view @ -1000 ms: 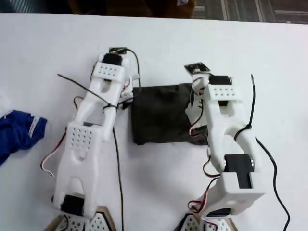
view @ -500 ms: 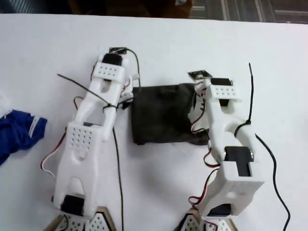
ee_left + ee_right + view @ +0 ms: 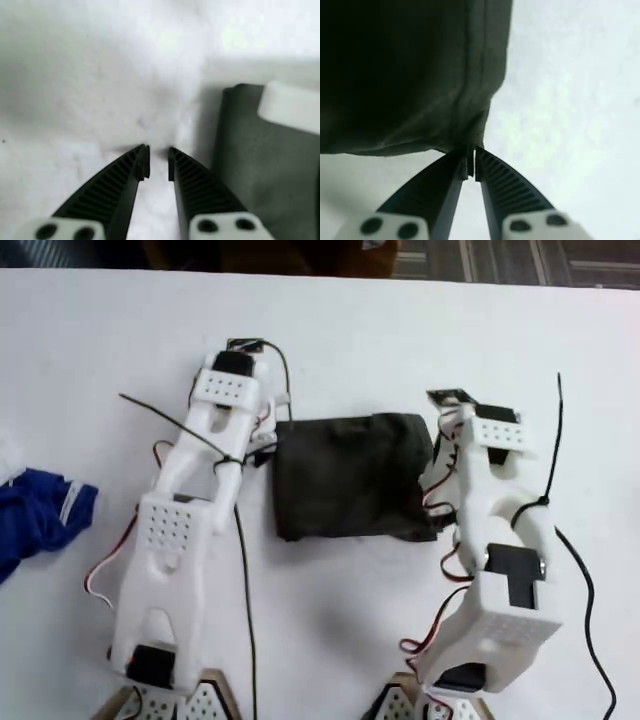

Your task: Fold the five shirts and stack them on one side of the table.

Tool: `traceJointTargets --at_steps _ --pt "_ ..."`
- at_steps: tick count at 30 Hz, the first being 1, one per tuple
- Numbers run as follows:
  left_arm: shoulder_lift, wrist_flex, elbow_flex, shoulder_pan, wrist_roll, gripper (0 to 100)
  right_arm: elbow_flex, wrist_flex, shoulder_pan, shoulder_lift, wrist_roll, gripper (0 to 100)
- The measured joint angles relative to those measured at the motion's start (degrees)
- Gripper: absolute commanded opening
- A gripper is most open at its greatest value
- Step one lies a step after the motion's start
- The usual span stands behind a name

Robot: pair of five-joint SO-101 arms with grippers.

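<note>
A black shirt point(image 3: 345, 478), folded into a rectangle, lies at the table's middle between the two arms. My right gripper point(image 3: 471, 166) is at its right edge, shut on a corner of the hem point(image 3: 475, 125). My left gripper point(image 3: 157, 162) sits low over bare table just off the shirt's left edge point(image 3: 250, 165), its fingers a narrow gap apart with nothing between them. In the high view the left arm point(image 3: 215, 430) stands at the shirt's left and the right arm point(image 3: 490, 470) at its right. A crumpled blue shirt point(image 3: 40, 515) lies at the table's left edge.
The white table point(image 3: 330, 330) is bare along the far side and at the right. Both arm bases point(image 3: 170, 690) stand at the near edge, with loose cables point(image 3: 245, 570) trailing beside them. A scrap of white cloth point(image 3: 5, 455) shows at the left edge.
The right arm has moved to the right, and the black shirt's right edge has stretched out with it. The left arm and the blue shirt have stayed put.
</note>
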State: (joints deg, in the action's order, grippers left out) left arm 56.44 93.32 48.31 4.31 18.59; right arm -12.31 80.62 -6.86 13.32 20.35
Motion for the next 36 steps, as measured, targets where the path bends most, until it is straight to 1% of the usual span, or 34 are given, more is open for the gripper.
traceJointTargets --at_steps 3,8,11,14,16,20,23,25,29,36 --pt "0.00 0.09 0.00 0.00 -0.44 9 0.79 1.93 -2.64 0.00 1.49 1.8" --pt "0.00 0.88 0.26 -1.85 -4.40 10 8.88 5.63 -9.23 0.00 3.08 1.8" --pt "0.09 3.87 1.85 -3.87 -5.54 16 16.09 8.26 -11.87 0.00 4.84 1.8" --pt "0.62 7.56 5.98 -7.74 -9.05 19 23.56 11.60 -11.87 0.00 7.47 1.8" --pt "0.53 8.09 7.30 -10.99 -10.90 19 27.96 15.12 -11.34 0.00 9.67 1.8" --pt "-2.37 8.18 6.59 -14.51 -11.96 19 33.85 16.44 -10.55 0.00 14.51 1.8" --pt "-9.23 8.26 1.76 -15.21 -11.96 19 35.25 16.70 -9.32 0.00 15.21 1.8" --pt "-14.59 8.26 -3.69 -15.03 -11.96 19 35.43 16.79 -7.91 0.00 14.07 1.8" --pt "-26.20 8.26 -16.53 -15.21 -12.04 19 35.43 17.14 -4.92 0.00 11.25 1.8" --pt "-50.20 8.26 -40.88 -18.37 -12.92 19 35.43 19.43 2.29 0.00 10.73 1.8"
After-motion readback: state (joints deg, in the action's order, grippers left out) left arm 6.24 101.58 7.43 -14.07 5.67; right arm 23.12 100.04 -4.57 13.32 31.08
